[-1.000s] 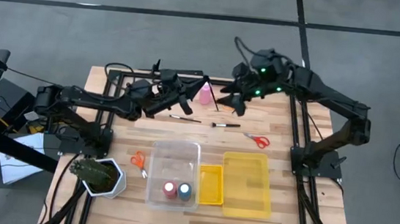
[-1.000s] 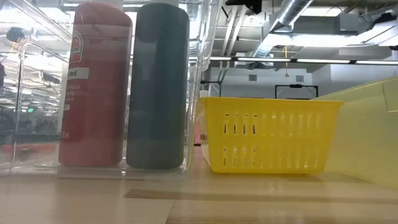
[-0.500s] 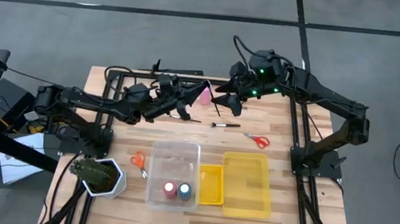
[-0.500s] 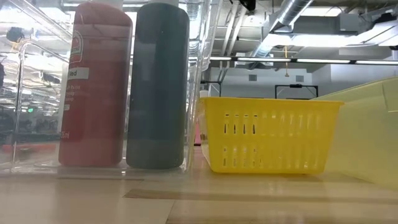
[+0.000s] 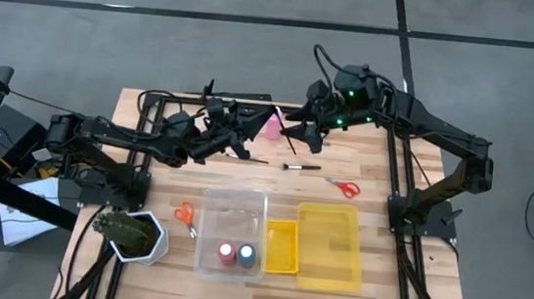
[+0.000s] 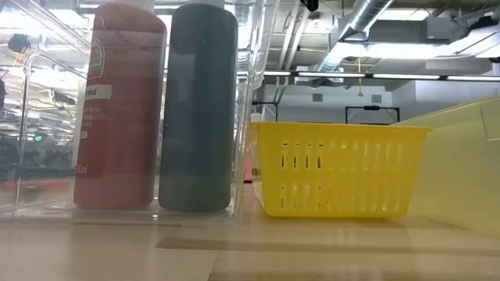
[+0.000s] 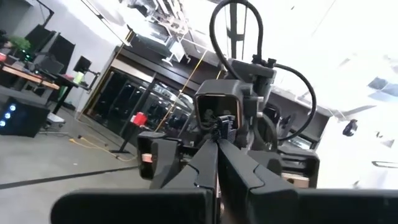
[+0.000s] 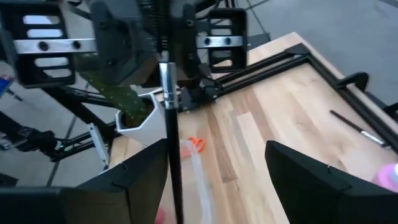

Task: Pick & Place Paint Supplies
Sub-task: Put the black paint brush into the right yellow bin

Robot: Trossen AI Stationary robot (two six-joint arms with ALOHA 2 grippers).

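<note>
- Two arms meet above the far middle of the table [image 5: 344, 167]; the left end effector [image 5: 249, 128] is clamped on a thin paintbrush [image 5: 276, 121] and holds it in the air toward the right arm.
- The right end effector [image 5: 294, 125] sits just beside that brush's far end with its fingers [image 8: 329, 180] spread wide; the right wrist view shows the brush shaft [image 8: 172, 143] running up between them without either finger touching it.
- A pink paint bottle [image 5: 274, 126] stands near the far edge, right under the meeting point and partly hidden by the arms.
- A second paintbrush [image 5: 302, 167] lies flat on the wood toward the near side of the end effectors, and a third, partly hidden below the left arm, shows most of its length.
- Red-handled scissors [image 5: 345, 186] lie to the right of the second brush; orange-handled scissors [image 5: 185, 214] lie just left of the clear bin [image 5: 234, 205].
- Inside the clear bin, at its near end, stand a red bottle [image 5: 226, 254] and a dark blue bottle [image 5: 247, 256], side by side.
- A small yellow basket [image 5: 280, 246] sits between the clear bin and a larger yellow bin [image 5: 330, 244].
- A green plant [image 5: 129, 232] in a white pot occupies the near left corner.
</note>
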